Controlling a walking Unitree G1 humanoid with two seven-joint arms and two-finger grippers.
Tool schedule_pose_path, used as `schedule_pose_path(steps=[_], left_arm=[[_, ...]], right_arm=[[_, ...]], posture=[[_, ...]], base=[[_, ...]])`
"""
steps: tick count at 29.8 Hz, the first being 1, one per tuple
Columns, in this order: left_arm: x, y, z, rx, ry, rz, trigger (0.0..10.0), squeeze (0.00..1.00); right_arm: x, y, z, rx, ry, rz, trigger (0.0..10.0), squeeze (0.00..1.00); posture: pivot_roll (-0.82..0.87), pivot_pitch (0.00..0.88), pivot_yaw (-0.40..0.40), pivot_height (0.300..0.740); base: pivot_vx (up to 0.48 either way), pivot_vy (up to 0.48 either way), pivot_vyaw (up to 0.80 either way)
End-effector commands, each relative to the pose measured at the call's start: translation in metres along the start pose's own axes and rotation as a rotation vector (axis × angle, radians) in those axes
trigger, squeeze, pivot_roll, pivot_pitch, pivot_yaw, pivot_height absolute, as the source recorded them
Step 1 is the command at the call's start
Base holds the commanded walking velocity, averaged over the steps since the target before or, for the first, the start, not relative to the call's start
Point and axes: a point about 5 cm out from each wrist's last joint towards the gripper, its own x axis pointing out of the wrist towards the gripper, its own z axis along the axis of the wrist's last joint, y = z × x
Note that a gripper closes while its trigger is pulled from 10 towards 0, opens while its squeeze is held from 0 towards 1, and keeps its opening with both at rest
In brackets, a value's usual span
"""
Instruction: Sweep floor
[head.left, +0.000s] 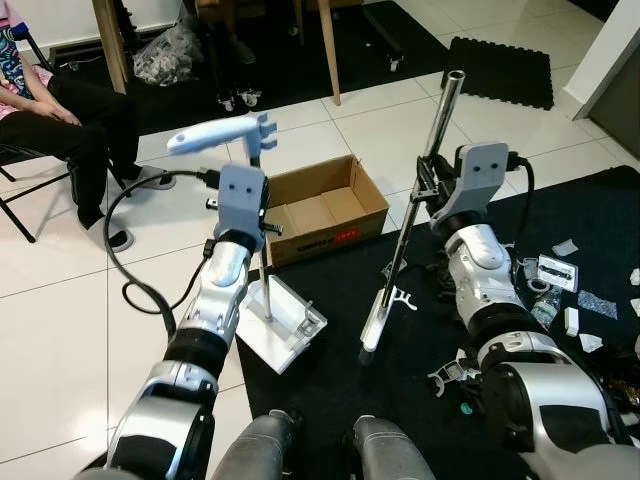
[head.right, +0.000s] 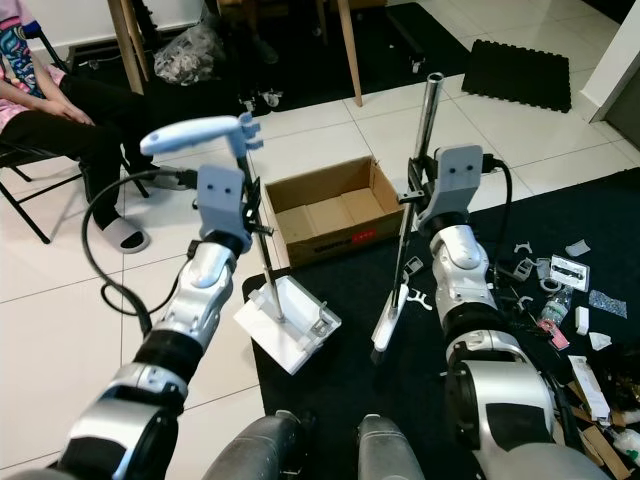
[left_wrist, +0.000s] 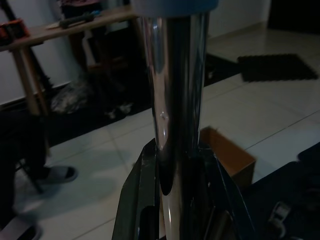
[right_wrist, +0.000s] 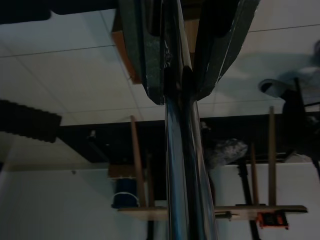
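- Two tools are already in your grip: the left gripper (head.left: 262, 222) is closed around the thin metal pole of the dustpan (head.left: 283, 322), and the right gripper (head.left: 428, 188) is clamped on the shiny broom handle (head.left: 437, 130).
- You can see in the left wrist view how the black fingers (left_wrist: 142, 200) pinch the chrome pole from both sides; the right wrist view shows the same squeeze on the broom's tube.
- You have the dustpan's white tray resting at the edge of the black mat (head.left: 420, 370), just beside the white tiles, with its pale blue grip (head.left: 215, 135) up above your left gripper.
- You hold the broom tilted, its lower end (head.left: 378, 322) down on the mat between the dustpan and the scattered litter (head.left: 560, 275) by your right arm.
- Both poles look stiff, light and smooth, so expect them to twist or slide in a two-finger pinch; a hold low on the shaft probably gives you steadier control than one near the top.
- Treat the dustpan tray as thin plastic: press it flat, not hard.
- Watch the cardboard box (head.left: 325, 212) just behind the tray, and the seated person (head.left: 60, 120) well off to your left.
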Motion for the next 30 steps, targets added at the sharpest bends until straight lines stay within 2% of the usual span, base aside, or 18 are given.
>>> schedule_pose_path(steps=[1, 5, 11, 30], left_arm=[[0.001, 0.008, 0.011, 0.058, -0.064, 0.02, 10.0, 0.0], [-0.003, 0.017, 0.008, 0.035, -0.063, 0.057, 10.0, 0.0], [-0.01, 0.024, 0.004, 0.032, -0.055, 0.073, 10.0, 0.0], [-0.006, 0.023, 0.014, 0.051, -0.093, 0.091, 10.0, 0.0]], right_arm=[[0.004, 0.005, 0.009, 0.01, -0.05, 0.015, 10.0, 0.0], [0.006, 0.012, 0.013, 0.025, -0.074, 0.032, 10.0, 0.0], [0.004, 0.006, 0.013, 0.014, -0.07, 0.041, 10.0, 0.0], [0.005, 0.009, 0.013, 0.017, -0.064, 0.043, 10.0, 0.0]], posture=[[0.01, 0.069, 0.029, 0.74], [0.02, 0.071, 0.025, 0.74], [0.02, 0.077, 0.017, 0.74], [0.02, 0.078, 0.017, 0.74]], base=[[0.0, 0.0, 0.0], [0.0, 0.0, 0.0], [0.0, 0.0, 0.0], [0.0, 0.0, 0.0]])
